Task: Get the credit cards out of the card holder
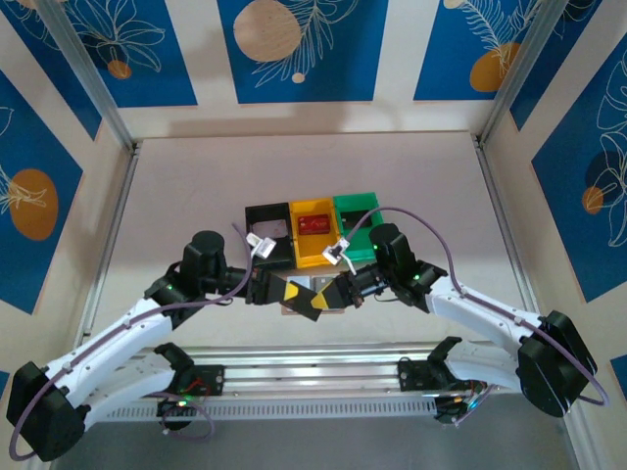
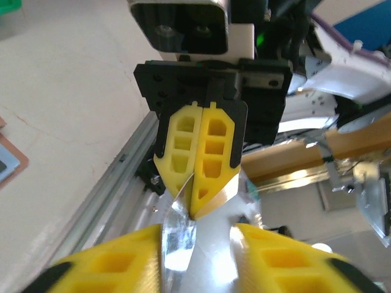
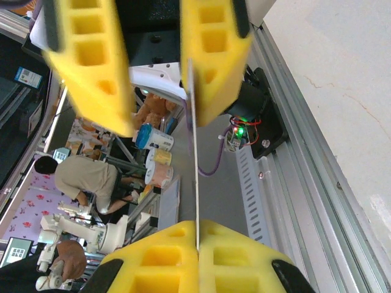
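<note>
Credit card (image 2: 204,256), thin, pale and glossy, is held over the table just in front of the bins, pinched between the fully closed fingers of right gripper (image 2: 195,201). Its free end is straddled by left gripper (image 3: 160,116), whose jaws are partly apart: one pad is touched, a gap is left at the other, and nothing is clamped. A dark red card (image 1: 313,225) is seen lying in the yellow bin (image 1: 306,259), just beyond both grippers.

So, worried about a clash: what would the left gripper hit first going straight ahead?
Probably the right gripper: its shut fingertips face the left gripper head-on, pinching a thin sheet that reaches between the left jaws. Gap unclear.
</note>
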